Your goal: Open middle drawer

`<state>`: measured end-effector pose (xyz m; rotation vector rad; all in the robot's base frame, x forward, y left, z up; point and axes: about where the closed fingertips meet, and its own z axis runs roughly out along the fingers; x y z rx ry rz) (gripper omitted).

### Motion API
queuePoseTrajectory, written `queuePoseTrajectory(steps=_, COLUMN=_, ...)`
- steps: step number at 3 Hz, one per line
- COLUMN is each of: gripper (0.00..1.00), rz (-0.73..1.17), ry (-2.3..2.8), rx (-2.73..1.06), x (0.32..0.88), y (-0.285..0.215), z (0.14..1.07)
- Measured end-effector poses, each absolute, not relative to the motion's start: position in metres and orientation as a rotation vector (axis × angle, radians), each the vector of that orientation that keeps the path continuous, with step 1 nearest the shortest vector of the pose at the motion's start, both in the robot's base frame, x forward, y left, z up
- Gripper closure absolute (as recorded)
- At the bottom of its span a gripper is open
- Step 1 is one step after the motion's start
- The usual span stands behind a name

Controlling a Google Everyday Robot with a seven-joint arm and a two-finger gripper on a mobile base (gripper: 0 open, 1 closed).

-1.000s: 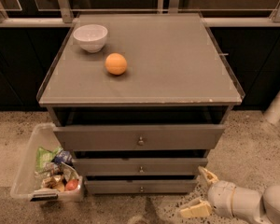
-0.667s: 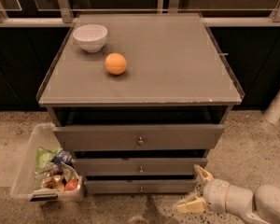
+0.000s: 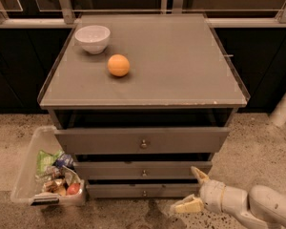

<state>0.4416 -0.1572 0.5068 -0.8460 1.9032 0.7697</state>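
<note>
The arm is cut off at the lower right corner of the frame. Its cream, rounded gripper (image 3: 191, 191) gapes wide, holding nothing (upper fingertip just beside the right end of the plain grey flat-fronted middle drawer (image 3: 133, 169), lower centre; contact unclear). A smooth orange ball (image 3: 118, 65) sits on the matte cabinet top (image 3: 181, 66).

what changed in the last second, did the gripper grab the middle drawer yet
The gripper, open, has moved left and slightly up from the lower right, closer to the drawer fronts. It holds nothing, and the middle drawer knob is untouched. The drawers, white bowl, orange and bin stayed put.
</note>
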Motion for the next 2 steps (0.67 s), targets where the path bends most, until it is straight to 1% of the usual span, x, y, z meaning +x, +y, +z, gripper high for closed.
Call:
queuePoseTrajectory(steps=1, gripper=0.0, rz=0.703, ry=1.903, rx=-0.9, x=0.448, y=-0.157, z=0.509)
queuePoseTrajectory(steps=2, gripper=0.0, rz=0.598, ry=1.855, rx=-1.011, x=0.476, y=-0.155, z=0.511)
